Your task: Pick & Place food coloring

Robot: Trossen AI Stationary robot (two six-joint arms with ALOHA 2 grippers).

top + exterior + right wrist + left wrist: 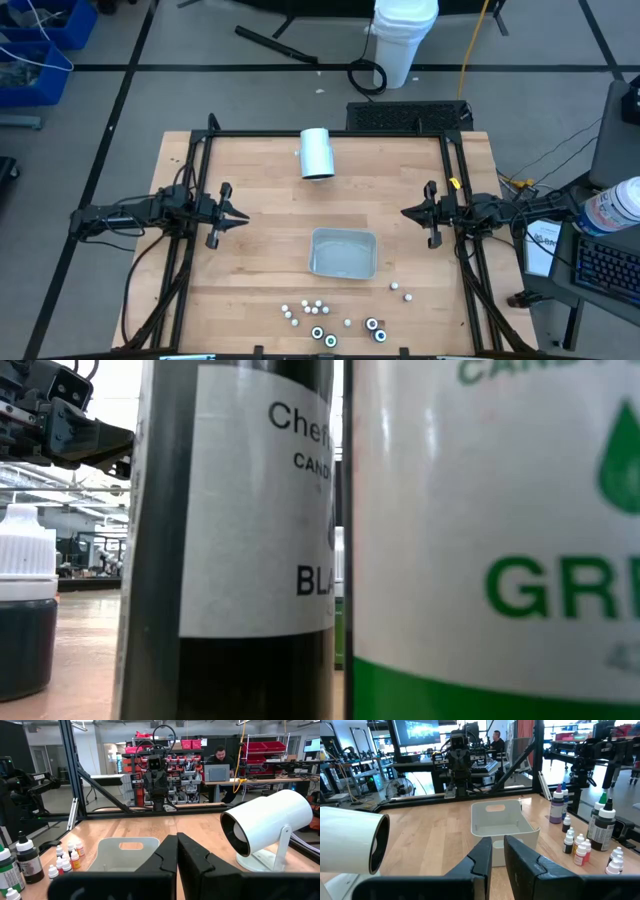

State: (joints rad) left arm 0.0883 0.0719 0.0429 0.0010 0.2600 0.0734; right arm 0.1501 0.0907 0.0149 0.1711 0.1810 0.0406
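The food coloring bottles (318, 306) stand scattered on their bases along the table's near edge. They are tiny and white-capped, with a few larger dark-topped ones (373, 326) among them. They also show in the left wrist view (580, 845) and the right wrist view (65, 860). In the low view a black-labelled bottle (240, 540) and a green-labelled bottle (500, 540) fill the frame. My left gripper (243, 213) hovers at the table's left side, its fingers together but for a thin slit. My right gripper (406, 212) hovers at the right side, shut. Both are empty and far from the bottles.
A grey rectangular tray (343, 235) sits at the table's middle, between the grippers and the bottles. A large white cylinder (317, 153) is held up on a white stand near the far edge. A black frame runs along the table's left and right sides. A person sits at a laptop (220, 762) in the room beyond.
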